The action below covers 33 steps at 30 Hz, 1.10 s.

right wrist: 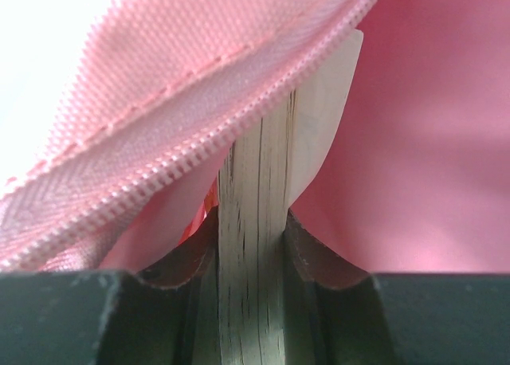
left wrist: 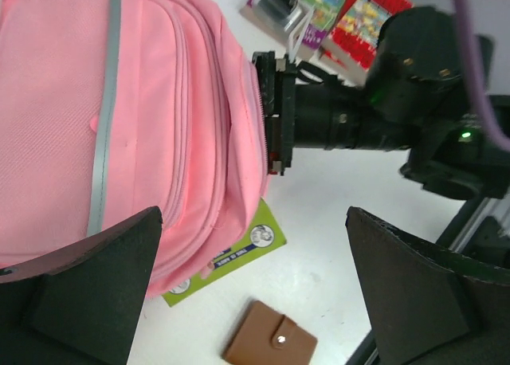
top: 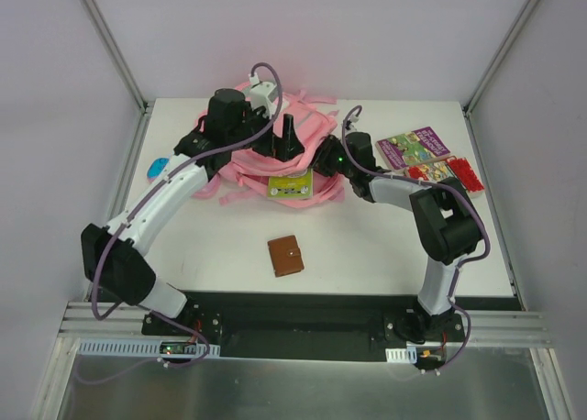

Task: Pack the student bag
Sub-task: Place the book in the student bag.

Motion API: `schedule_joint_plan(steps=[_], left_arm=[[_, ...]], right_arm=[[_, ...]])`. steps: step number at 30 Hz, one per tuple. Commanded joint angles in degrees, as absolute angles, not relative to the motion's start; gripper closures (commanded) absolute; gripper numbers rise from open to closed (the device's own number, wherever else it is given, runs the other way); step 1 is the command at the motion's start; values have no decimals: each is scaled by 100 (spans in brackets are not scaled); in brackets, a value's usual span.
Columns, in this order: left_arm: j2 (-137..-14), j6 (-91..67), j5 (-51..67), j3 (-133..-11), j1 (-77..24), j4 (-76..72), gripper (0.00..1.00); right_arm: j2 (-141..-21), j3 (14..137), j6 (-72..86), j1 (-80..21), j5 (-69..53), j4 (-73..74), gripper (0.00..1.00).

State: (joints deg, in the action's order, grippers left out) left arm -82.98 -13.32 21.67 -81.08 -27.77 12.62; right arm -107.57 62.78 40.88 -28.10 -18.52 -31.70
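Backpack lies at the back middle of the table, front panel up, with the zip on its right side parted.

Step in hand: loading. The right gripper is pressed to that opening, jaws clamped on a pale flat thing — page edges by the look, can't be sure — whose far end sits under the zip teeth. The left gripper hangs over the bag, fingers wide apart, holding nothing.

Judgement: item partly in, not released. Next move calls for pushing it deeper along the opening, then letting go — the left could lift the flap so the fabric doesn't bunch.

Green book partly inside the bag's open near mouth; outside the bag: brown wallet nearer, books to the right.
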Motion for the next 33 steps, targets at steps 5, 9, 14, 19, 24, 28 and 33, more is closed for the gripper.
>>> schedule_joint_plan(steps=[5, 9, 14, 19, 24, 28, 33], left_arm=[[-9395, 201, 3172, -9026, -2786, 1635, 1], [-9738, 202, 3339, -9447, -2777, 1626, 1], [-10221, 53, 3717, -9799, -2786, 1608, 16], [-10494, 9, 3919, -9835, -2777, 1617, 23], [-10634, 35, 3806, -9835, -2795, 1784, 23], [-10749, 44, 3684, -9923, -2804, 1854, 25], [-10872, 18, 3490, -10010, -2812, 1872, 42]], right_arm=[[-10556, 6504, 4113, -2804, -1907, -3911, 99], [-10547, 6451, 4113, -2813, -1890, -3937, 99], [-10503, 6442, 4113, -2812, -1898, -3955, 99], [-10485, 6425, 4104, -2813, -1890, -3964, 99], [-10450, 6416, 4122, -2804, -1881, -3964, 99], [-10398, 6416, 4122, -2804, -1872, -3964, 99], [-10327, 6363, 4113, -2804, -1863, -3973, 99]])
